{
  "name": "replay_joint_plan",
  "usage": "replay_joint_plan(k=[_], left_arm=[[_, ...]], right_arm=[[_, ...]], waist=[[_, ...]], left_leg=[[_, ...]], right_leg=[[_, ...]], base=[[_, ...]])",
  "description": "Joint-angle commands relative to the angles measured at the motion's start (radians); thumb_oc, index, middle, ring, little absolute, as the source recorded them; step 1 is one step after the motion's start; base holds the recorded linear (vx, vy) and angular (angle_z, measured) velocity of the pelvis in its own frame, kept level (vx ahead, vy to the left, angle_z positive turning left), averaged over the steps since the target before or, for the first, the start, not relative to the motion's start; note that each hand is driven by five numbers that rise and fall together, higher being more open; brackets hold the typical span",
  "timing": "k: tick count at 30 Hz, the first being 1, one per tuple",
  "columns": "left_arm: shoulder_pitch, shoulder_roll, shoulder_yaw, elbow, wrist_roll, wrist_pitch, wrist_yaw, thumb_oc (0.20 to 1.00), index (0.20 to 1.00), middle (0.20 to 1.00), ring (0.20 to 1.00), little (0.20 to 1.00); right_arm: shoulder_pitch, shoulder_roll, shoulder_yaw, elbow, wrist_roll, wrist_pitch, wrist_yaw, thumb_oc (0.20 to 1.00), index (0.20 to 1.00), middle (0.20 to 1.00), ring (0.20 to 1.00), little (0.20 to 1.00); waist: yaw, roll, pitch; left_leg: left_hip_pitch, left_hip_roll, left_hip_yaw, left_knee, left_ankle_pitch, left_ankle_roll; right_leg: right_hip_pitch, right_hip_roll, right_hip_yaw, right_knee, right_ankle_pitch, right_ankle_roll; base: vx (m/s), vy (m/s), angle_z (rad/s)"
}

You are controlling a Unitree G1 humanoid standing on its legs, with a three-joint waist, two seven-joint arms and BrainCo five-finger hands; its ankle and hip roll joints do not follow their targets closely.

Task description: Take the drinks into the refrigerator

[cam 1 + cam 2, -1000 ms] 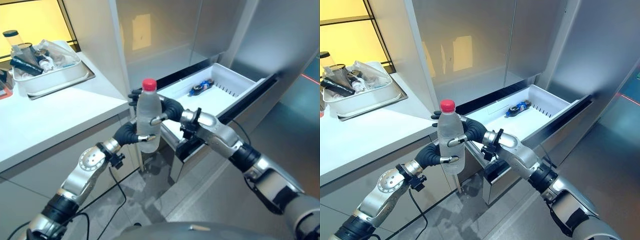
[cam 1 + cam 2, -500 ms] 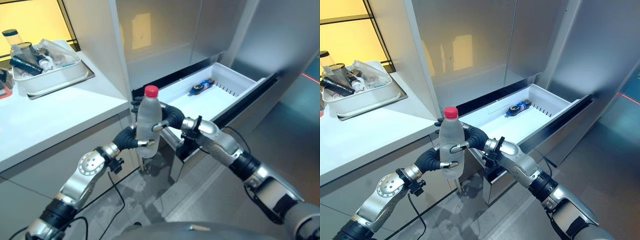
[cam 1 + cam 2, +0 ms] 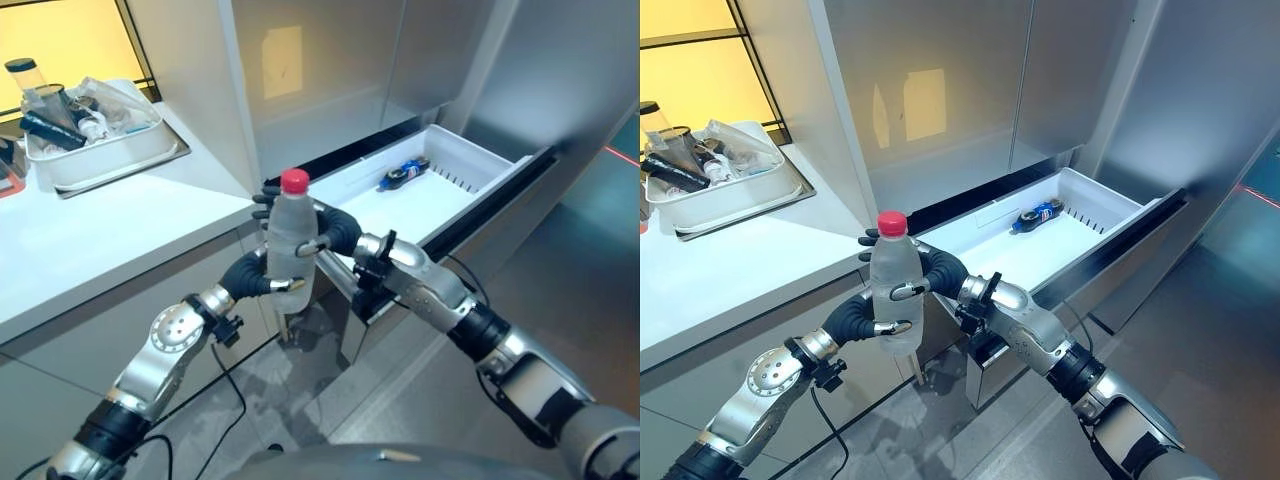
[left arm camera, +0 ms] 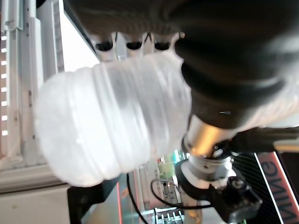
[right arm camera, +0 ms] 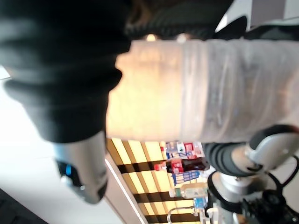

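Observation:
A clear water bottle (image 3: 290, 245) with a red cap (image 3: 294, 180) stands upright in the air in front of the counter's corner, held by my left hand. My left hand (image 3: 250, 273) is curled round its lower part from the left. My right hand (image 3: 335, 228) is open round its middle from the right, not yet closed. The left wrist view shows the bottle (image 4: 107, 126) close against the fingers, and so does the right wrist view (image 5: 201, 88). Beyond the hands to the right, the white refrigerator drawer (image 3: 480, 160) is pulled out. A dark drink bottle with a blue label (image 3: 402, 173) lies in it.
A white counter (image 3: 120, 225) runs along the left, with a tray (image 3: 100, 160) of bottles and containers at its far end. Tall grey refrigerator doors (image 3: 330, 60) rise behind the drawer. Grey floor lies below and to the right.
The bottle, still held by my left hand only, sank a little and then shifted slightly to the left. The drawer and the drink in it have not moved.

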Motion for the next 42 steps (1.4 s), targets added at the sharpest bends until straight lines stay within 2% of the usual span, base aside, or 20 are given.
replay_joint_plan(k=[1,2,3,4,5,6,7,10,25,26,27,28,31,34,42], left_arm=[[-0.123,0.035,0.119,-0.085,-0.097,-0.073,0.022,0.200,0.200,0.200,0.200,0.200],[-0.110,0.043,0.131,-0.094,-0.106,-0.074,0.015,0.200,0.200,0.200,0.200,0.200],[-0.103,0.052,0.139,-0.097,-0.112,-0.076,0.011,0.200,0.200,0.200,0.200,0.200],[-0.094,0.058,0.148,-0.099,-0.120,-0.078,0.006,0.200,0.200,0.200,0.200,0.200],[-0.145,0.020,0.093,-0.096,-0.102,-0.067,0.028,0.200,0.200,0.200,0.200,0.200],[-0.151,0.018,0.089,-0.093,-0.100,-0.069,0.029,0.200,0.200,0.200,0.200,0.200],[-0.234,-0.039,0.028,-0.061,-0.049,-0.059,0.066,0.200,0.200,0.200,0.200,0.200],[-0.281,-0.069,0.006,-0.039,-0.021,-0.064,0.090,0.200,0.200,0.200,0.200,0.200],[-0.289,-0.103,-0.004,0.004,-0.003,-0.059,0.127,0.200,0.200,0.200,0.200,0.200],[-0.284,-0.106,-0.004,0.008,-0.002,-0.058,0.131,0.291,0.291,0.291,0.291,0.291],[-0.277,-0.107,-0.002,0.010,0.000,-0.055,0.135,0.592,0.592,0.592,0.592,0.592],[-0.271,-0.109,0.001,0.011,-0.001,-0.051,0.138,1.000,1.000,1.000,1.000,1.000],[-0.239,-0.115,0.008,0.019,0.001,-0.036,0.150,1.000,1.000,1.000,1.000,1.000],[-0.217,-0.113,0.014,0.025,0.005,-0.026,0.158,1.000,1.000,1.000,1.000,1.000],[-0.129,-0.101,0.037,0.044,-0.022,0.007,0.148,1.000,1.000,1.000,1.000,1.000]], right_arm=[[-0.102,0.146,0.093,-0.077,0.079,-0.027,0.061,1.000,1.000,1.000,1.000,1.000],[-0.096,0.146,0.099,-0.078,0.080,-0.021,0.068,1.000,1.000,1.000,1.000,1.000],[-0.095,0.144,0.103,-0.084,0.078,-0.019,0.071,0.849,0.849,0.849,0.849,0.849],[-0.092,0.139,0.108,-0.088,0.079,-0.016,0.075,0.344,0.344,0.344,0.344,0.344],[-0.092,0.158,0.129,-0.086,0.081,-0.011,0.076,0.200,0.200,0.200,0.200,0.200],[-0.092,0.156,0.127,-0.086,0.081,-0.011,0.077,0.200,0.200,0.200,0.200,0.200],[-0.094,0.175,0.137,-0.070,0.080,-0.012,0.071,0.200,0.200,0.200,0.200,0.200],[-0.088,0.179,0.135,-0.072,0.084,-0.009,0.067,0.200,0.200,0.200,0.200,0.200],[-0.056,0.202,0.142,-0.066,0.149,-0.001,0.039,0.200,0.200,0.200,0.200,0.200],[-0.044,0.204,0.140,-0.058,0.172,0.002,0.029,0.200,0.200,0.200,0.200,0.200],[-0.036,0.208,0.138,-0.052,0.191,0.003,0.023,0.200,0.200,0.200,0.200,0.200],[-0.030,0.211,0.135,-0.055,0.211,0.004,0.017,0.200,0.200,0.200,0.200,0.200],[0.011,0.231,0.108,-0.032,0.308,-0.003,-0.029,0.200,0.200,0.200,0.200,0.200],[0.024,0.234,0.090,-0.041,0.344,-0.013,-0.058,0.200,0.200,0.200,0.200,0.200],[0.040,0.191,0.040,-0.076,0.366,-0.023,-0.129,0.200,0.200,0.200,0.200,0.200]], waist=[[0.001,-0.026,0.032],[0.003,-0.026,0.032],[0.005,-0.026,0.033],[0.006,-0.026,0.034],[-0.001,-0.029,0.033],[0.002,-0.027,0.034],[-0.009,-0.030,0.031],[-0.015,-0.032,0.033],[-0.023,-0.028,0.035],[-0.023,-0.028,0.035],[-0.022,-0.028,0.035],[-0.022,-0.028,0.035],[-0.022,-0.027,0.034],[-0.021,-0.027,0.035],[-0.022,-0.027,0.037]], left_leg=[[0.025,-0.088,-0.037,0.039,-0.112,0.091],[0.024,-0.087,-0.038,0.039,-0.112,0.090],[0.024,-0.087,-0.039,0.040,-0.112,0.090],[0.023,-0.087,-0.040,0.040,-0.112,0.089],[0.022,-0.087,-0.040,0.040,-0.112,0.089],[0.022,-0.087,-0.040,0.041,-0.112,0.089],[0.024,-0.085,-0.039,0.039,-0.112,0.090],[0.027,-0.083,-0.038,0.039,-0.113,0.091],[0.028,-0.084,-0.031,0.036,-0.112,0.092],[0.028,-0.083,-0.030,0.036,-0.112,0.092],[0.028,-0.083,-0.030,0.037,-0.113,0.092],[0.028,-0.083,-0.029,0.038,-0.113,0.093],[0.027,-0.084,-0.028,0.038,-0.114,0.092],[0.026,-0.084,-0.026,0.039,-0.114,0.091],[0.025,-0.082,-0.024,0.040,-0.114,0.090]], right_leg=[[0.080,0.018,-0.043,0.019,-0.118,-0.014],[0.079,0.018,-0.045,0.019,-0.118,-0.014],[0.079,0.018,-0.045,0.019,-0.118,-0.014],[0.078,0.018,-0.046,0.019,-0.118,-0.014],[0.077,0.018,-0.046,0.020,-0.118,-0.015],[0.078,0.018,-0.046,0.020,-0.118,-0.015],[0.077,0.020,-0.044,0.020,-0.120,-0.016],[0.080,0.020,-0.043,0.021,-0.122,-0.017],[0.078,0.021,-0.037,0.019,-0.120,-0.015],[0.078,0.021,-0.037,0.019,-0.120,-0.015],[0.079,0.021,-0.035,0.019,-0.119,-0.015],[0.079,0.021,-0.034,0.019,-0.120,-0.015],[0.077,0.020,-0.036,0.020,-0.118,-0.016],[0.076,0.020,-0.035,0.021,-0.119,-0.016],[0.072,0.021,-0.036,0.024,-0.120,-0.018]], base=[[0.00,0.000,0.00],[-0.03,0.007,0.00],[0.00,0.000,0.00],[0.00,0.000,0.00],[0.00,0.000,0.00],[0.01,-0.009,0.04],[0.01,-0.010,0.09],[0.01,-0.007,0.07],[0.00,0.000,0.00],[0.00,0.000,0.00],[0.00,0.000,0.00],[0.00,0.000,0.00],[0.00,0.000,0.00],[0.00,0.000,0.00],[0.00,0.000,0.00]])
